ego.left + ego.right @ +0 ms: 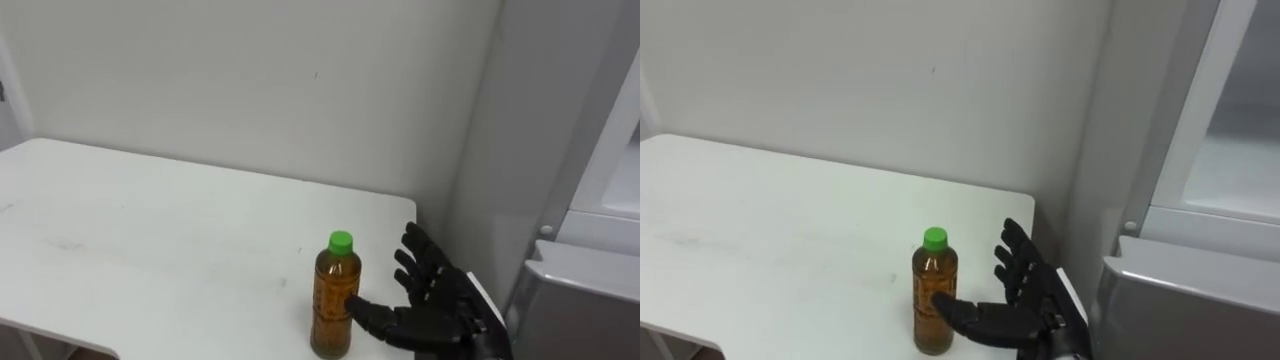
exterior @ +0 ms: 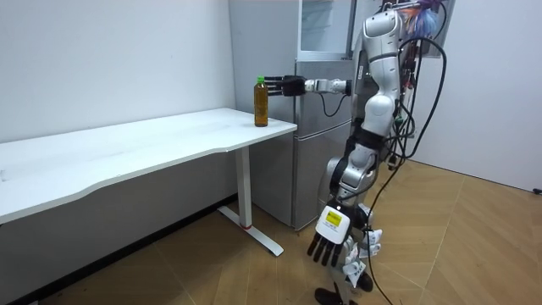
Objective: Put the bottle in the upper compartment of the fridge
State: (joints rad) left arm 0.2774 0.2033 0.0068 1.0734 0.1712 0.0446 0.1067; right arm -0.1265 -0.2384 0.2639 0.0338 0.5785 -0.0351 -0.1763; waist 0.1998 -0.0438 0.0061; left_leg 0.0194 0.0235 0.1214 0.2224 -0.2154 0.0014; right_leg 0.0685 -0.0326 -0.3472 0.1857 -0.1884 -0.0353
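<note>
Green-capped tea bottle (image 1: pixel 334 297), where is it?
It stands upright on your white table (image 1: pixel 150 230), near the edge. Your right hand (image 1: pixel 440 318) is at its 3 o'clock, fingers spread, thumb at its side. Your left hand (image 2: pixel 327 244) hangs relaxed.

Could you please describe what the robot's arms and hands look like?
Both hands are black with slim, segmented fingers. The right hand shows a white strip at its back; the left hand bears a white tag with a yellow mark. The arms are silver-grey rounded shells with dark joints; dark cables hang beside the torso.
</note>
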